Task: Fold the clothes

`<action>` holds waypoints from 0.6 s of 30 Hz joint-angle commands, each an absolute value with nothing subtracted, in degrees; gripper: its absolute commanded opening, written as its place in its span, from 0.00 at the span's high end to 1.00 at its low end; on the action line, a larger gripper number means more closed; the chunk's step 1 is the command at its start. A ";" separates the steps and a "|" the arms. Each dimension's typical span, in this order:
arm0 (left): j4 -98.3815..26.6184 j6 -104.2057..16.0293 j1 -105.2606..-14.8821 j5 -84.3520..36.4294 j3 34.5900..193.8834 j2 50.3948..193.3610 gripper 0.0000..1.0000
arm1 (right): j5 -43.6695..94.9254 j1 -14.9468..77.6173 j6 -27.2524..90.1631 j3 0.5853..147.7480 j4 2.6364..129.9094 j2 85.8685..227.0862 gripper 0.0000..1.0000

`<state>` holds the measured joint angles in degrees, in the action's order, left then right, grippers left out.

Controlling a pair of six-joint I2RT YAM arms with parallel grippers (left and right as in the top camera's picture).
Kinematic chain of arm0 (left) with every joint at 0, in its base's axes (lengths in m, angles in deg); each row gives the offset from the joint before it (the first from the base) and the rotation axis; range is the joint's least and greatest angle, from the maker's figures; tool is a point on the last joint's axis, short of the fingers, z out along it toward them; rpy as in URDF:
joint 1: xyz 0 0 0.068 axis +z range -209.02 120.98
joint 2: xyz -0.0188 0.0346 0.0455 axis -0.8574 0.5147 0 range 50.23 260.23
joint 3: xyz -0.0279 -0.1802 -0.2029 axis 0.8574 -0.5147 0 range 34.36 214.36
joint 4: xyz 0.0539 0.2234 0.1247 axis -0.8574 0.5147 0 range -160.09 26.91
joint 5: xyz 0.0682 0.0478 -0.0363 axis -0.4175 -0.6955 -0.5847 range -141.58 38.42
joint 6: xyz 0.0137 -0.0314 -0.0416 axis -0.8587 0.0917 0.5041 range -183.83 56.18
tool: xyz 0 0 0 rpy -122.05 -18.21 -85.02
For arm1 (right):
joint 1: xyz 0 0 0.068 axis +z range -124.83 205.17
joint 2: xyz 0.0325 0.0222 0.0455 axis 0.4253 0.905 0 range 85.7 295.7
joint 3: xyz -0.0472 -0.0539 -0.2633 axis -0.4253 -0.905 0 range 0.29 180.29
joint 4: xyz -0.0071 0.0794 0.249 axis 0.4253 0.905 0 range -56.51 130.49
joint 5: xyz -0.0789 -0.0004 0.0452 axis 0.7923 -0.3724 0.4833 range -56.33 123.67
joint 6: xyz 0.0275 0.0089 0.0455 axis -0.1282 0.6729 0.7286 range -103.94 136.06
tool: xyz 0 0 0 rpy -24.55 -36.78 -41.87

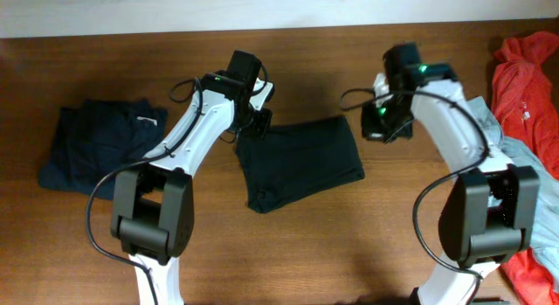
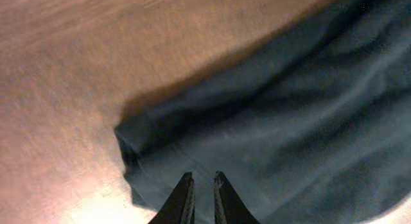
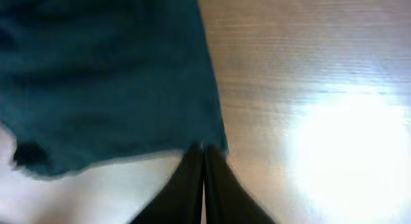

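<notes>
The black-navy shirt [image 1: 301, 161] lies folded into a rough rectangle at the table's middle. My left gripper [image 1: 254, 123] hovers at its upper left corner. In the left wrist view its jaws [image 2: 202, 177] stand a narrow gap apart over the dark cloth [image 2: 302, 115], with nothing pinched between them. My right gripper [image 1: 382, 128] is in the air to the right of the shirt. In the right wrist view it [image 3: 204, 149] is shut, its tips meeting in the air above the table.
A dark navy garment with a white label [image 1: 98, 146] lies crumpled at the left. A red-orange garment [image 1: 524, 73] and a pale grey-blue one [image 1: 515, 152] are heaped along the right edge. Bare wood [image 1: 341, 244] lies in front of the shirt.
</notes>
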<state>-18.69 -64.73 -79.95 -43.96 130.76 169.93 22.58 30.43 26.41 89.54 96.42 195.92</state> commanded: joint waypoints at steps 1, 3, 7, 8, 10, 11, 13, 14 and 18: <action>-19.26 -68.23 -79.75 -45.38 131.11 174.13 0.91 | 20.33 33.44 24.37 82.02 92.05 196.71 0.94; -19.11 -68.25 -79.75 -45.42 131.11 175.64 0.93 | 20.31 34.43 24.42 78.16 87.79 196.71 0.94; -19.06 -68.25 -79.75 -45.42 131.09 177.43 0.93 | 19.04 35.30 24.42 73.33 80.47 196.71 0.94; -19.06 -68.27 -79.75 -45.45 131.09 177.54 0.93 | 18.58 35.35 24.44 72.54 80.05 196.71 0.94; -19.08 -68.69 -79.75 -45.69 131.09 177.84 0.93 | 18.64 35.35 24.48 71.42 81.02 196.71 0.95; -19.11 -68.69 -79.75 -45.97 131.04 177.91 0.93 | 18.71 35.35 24.48 70.96 81.85 196.71 0.95; -19.08 -68.69 -79.75 -47.15 131.04 178.10 0.93 | 21.14 35.35 26.12 70.44 84.71 196.71 0.95; -19.08 -68.67 -79.75 -47.89 131.04 178.24 0.93 | 23.06 35.35 27.24 70.31 86.20 196.71 0.95; -19.04 -68.67 -79.45 -48.57 131.04 179.55 0.93 | 31.58 35.28 30.54 70.31 90.63 196.71 0.96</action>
<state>-19.13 -67.51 -79.95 -46.56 130.78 177.34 23.91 35.30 27.28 70.75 89.41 196.66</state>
